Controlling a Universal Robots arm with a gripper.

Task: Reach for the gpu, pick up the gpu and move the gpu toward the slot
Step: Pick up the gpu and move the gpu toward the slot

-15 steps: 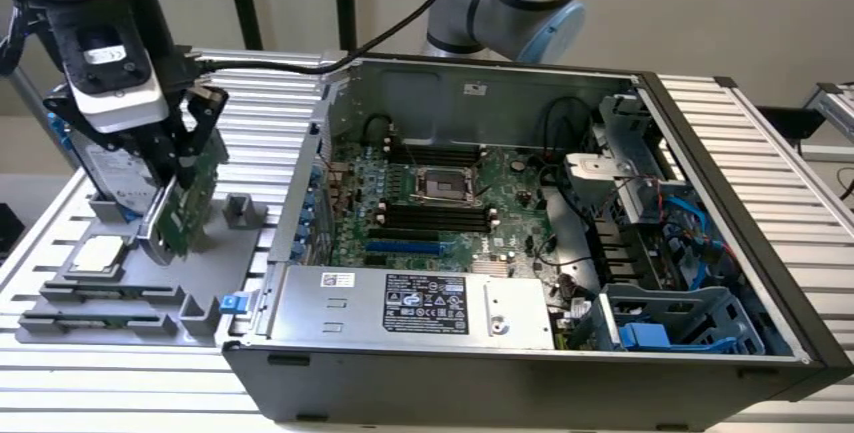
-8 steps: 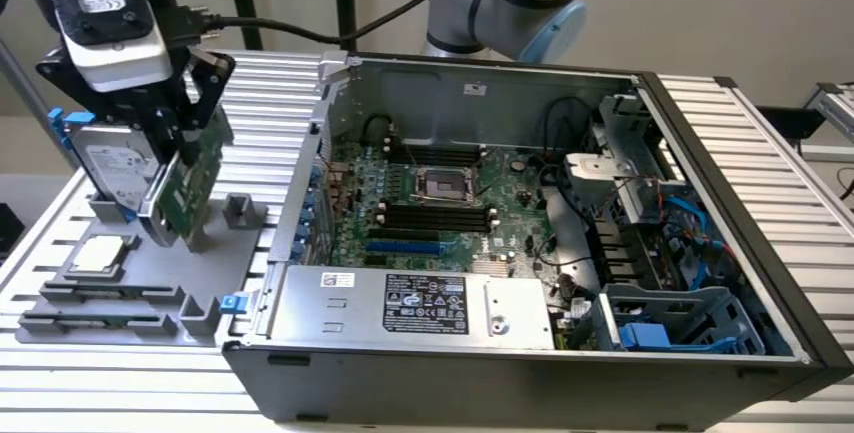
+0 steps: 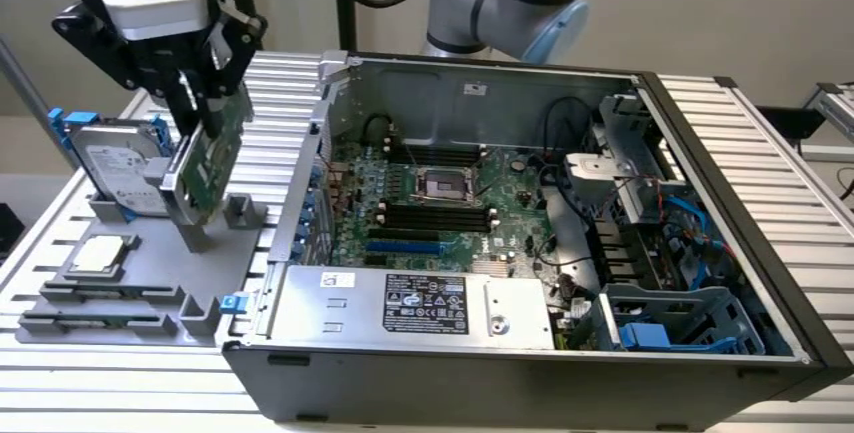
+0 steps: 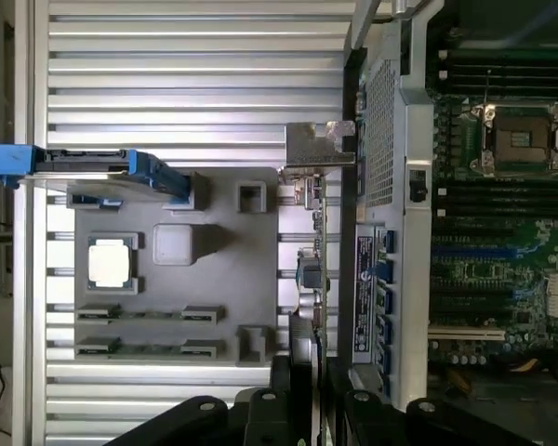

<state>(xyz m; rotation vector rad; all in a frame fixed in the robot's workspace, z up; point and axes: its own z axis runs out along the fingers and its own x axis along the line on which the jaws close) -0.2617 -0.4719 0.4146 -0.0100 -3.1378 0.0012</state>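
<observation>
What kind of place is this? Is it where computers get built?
Probably a robot lab or workshop bench: an open computer case shows its motherboard, the gripper holds the gpu, and a hard drive stands in a grey holder on a ribbed metal table.

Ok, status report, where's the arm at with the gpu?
Gripper shut on gpu. Gpu tilted over grey fixture, beside hard drive. Case wall between gpu and motherboard.

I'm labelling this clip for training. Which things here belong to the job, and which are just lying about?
In the job: gpu, gripped in the jaws; blue slot on the motherboard in the open computer case.
Lying about: hard drive, CPU chip, memory sticks, grey holder tray.
</observation>
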